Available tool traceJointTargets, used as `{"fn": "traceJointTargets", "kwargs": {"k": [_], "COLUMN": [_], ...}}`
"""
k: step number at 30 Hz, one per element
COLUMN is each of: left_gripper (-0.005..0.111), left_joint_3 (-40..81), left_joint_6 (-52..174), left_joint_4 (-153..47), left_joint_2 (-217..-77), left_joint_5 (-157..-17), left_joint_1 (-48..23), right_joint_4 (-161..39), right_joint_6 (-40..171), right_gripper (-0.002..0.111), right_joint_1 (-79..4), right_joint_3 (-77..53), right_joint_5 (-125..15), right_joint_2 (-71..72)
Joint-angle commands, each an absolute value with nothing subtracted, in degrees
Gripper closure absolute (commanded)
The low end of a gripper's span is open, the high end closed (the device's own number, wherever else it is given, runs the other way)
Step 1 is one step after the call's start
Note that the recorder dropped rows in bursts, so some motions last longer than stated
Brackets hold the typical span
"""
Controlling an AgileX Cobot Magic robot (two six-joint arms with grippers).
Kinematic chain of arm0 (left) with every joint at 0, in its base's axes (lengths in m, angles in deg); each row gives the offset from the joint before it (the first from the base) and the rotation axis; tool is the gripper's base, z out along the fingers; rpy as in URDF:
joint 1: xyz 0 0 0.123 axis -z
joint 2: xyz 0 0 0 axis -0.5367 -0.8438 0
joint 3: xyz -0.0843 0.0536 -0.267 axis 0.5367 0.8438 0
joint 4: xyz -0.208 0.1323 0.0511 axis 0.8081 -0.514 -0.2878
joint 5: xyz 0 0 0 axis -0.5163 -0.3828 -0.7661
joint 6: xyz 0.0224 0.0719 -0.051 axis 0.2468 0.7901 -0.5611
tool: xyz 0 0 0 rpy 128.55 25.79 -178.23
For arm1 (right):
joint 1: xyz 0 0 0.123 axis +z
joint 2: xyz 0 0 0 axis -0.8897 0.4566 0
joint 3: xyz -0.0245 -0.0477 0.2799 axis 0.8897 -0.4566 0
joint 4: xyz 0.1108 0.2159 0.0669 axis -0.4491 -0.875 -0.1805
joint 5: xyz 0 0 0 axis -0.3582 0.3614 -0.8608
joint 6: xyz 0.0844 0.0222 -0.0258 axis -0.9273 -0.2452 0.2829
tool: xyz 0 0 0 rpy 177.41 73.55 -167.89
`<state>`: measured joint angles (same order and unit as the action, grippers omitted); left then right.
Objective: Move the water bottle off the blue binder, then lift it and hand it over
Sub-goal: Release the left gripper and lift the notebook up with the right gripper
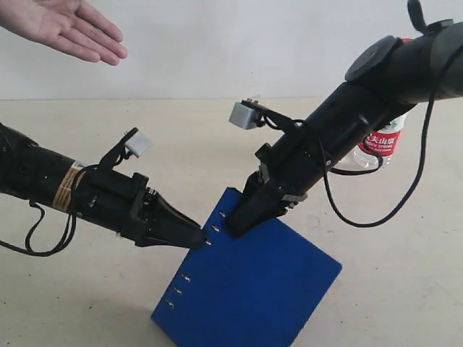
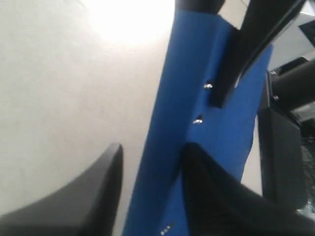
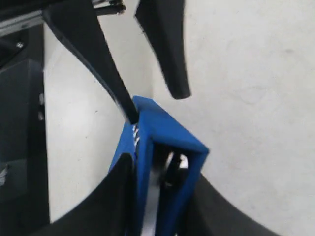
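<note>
The blue binder stands tilted, its far end raised off the table and its near end resting low. My right gripper is shut on the raised spine end, with a finger pressed on each cover. My left gripper straddles the spine just below it. One finger lies on the cover, while bare table shows between the other finger and the spine edge, so this gripper is open. The water bottle, with its red-and-white label, stands upright on the table behind my right arm, apart from the binder.
An open human hand reaches in palm up at the top left, above my left arm. Beige tabletop surrounds the binder. My two grippers are very close together at the spine.
</note>
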<state>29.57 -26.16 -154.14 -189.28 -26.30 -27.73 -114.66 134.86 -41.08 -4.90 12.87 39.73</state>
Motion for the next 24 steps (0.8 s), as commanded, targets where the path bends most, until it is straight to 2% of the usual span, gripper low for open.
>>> {"fn": "traceJointTargets", "kwargs": {"k": [1,2,9,12,14,17,24], "left_gripper": [0.097,0.103,0.102,0.102,0.102,0.102,0.102], "left_joint_3": [29.32,29.32,30.33,34.58,39.31,44.37,57.06], "left_joint_6": [-27.48,-27.48,-32.78,-38.5,-41.36,-42.69,-48.83], "left_joint_4": [-153.07,-153.07,-153.07,-153.07,-153.07,-153.07,-153.07], "left_joint_2": [-184.39,-183.4,-170.28,-161.47,-155.42,-150.62,-145.63], "left_joint_5": [-41.96,-43.59,-56.93,-71.57,-84.06,-93.57,-102.54], "left_joint_1": [-27.88,-27.88,-27.88,-26.36,-23.18,-19.29,-13.84], "right_joint_4": [-109.17,-108.7,-95.37,-95.09,-95.21,-96.91,-103.73], "right_joint_6": [135.17,134.77,124.06,123.76,123.76,124.0,128.49], "right_gripper": [0.108,0.108,0.108,0.108,0.108,0.108,0.108], "right_joint_1": [-41.12,-41.12,-41.12,-40.97,-40.97,-40.07,-32.65], "right_joint_3": [-4.69,-4.69,-4.81,-4.81,-4.81,-4.81,-3.41], "right_joint_5": [15.41,15.41,15.41,15.41,11.39,2.84,-17.44], "right_joint_2": [31.65,30.24,14.88,10.39,10.8,12.82,14.01]}}
